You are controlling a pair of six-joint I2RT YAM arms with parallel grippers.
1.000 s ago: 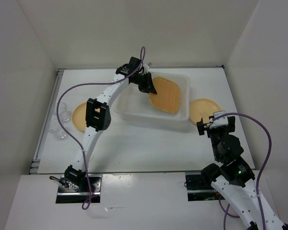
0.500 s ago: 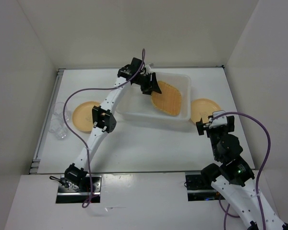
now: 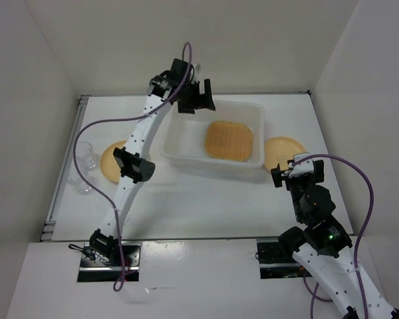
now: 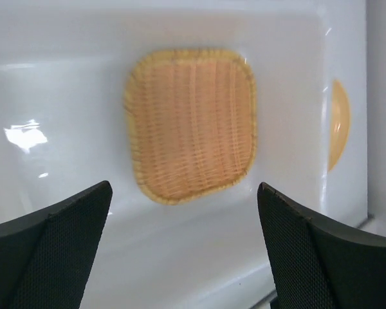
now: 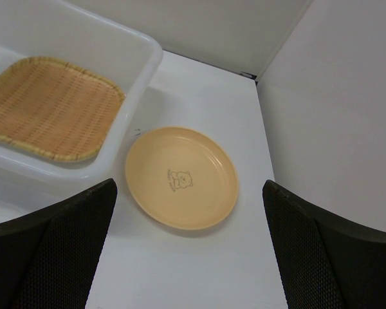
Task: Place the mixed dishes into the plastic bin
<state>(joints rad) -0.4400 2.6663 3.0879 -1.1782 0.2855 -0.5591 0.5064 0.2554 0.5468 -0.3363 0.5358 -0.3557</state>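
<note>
The square woven tray (image 3: pixel 229 140) (image 4: pixel 190 122) lies flat on the floor of the plastic bin (image 3: pixel 206 166), touching nothing. My left gripper (image 3: pixel 201 98) (image 4: pixel 184 193) hangs open and empty above the bin's far left corner. One pale-orange plate (image 3: pixel 284 147) (image 5: pixel 180 177) sits on the table right of the bin. My right gripper (image 3: pixel 296 169) (image 5: pixel 188 187) hovers open just on its near side, apart from it. A second plate (image 3: pixel 112 161) lies left of the bin, partly hidden by the left arm. Two clear cups (image 3: pixel 86 156) (image 3: pixel 84 187) stand at the far left.
The bin's rim (image 5: pixel 145 71) and wall (image 4: pixel 64 96) stand between the two arms. White walls close in the table on the left, back and right. The left arm's purple cable (image 3: pixel 93 133) loops over the left plate area.
My left gripper opened and let go of the woven tray, which dropped from tilted to flat in the bin. That gripper then drew up and back to the left. The right arm stayed still.
</note>
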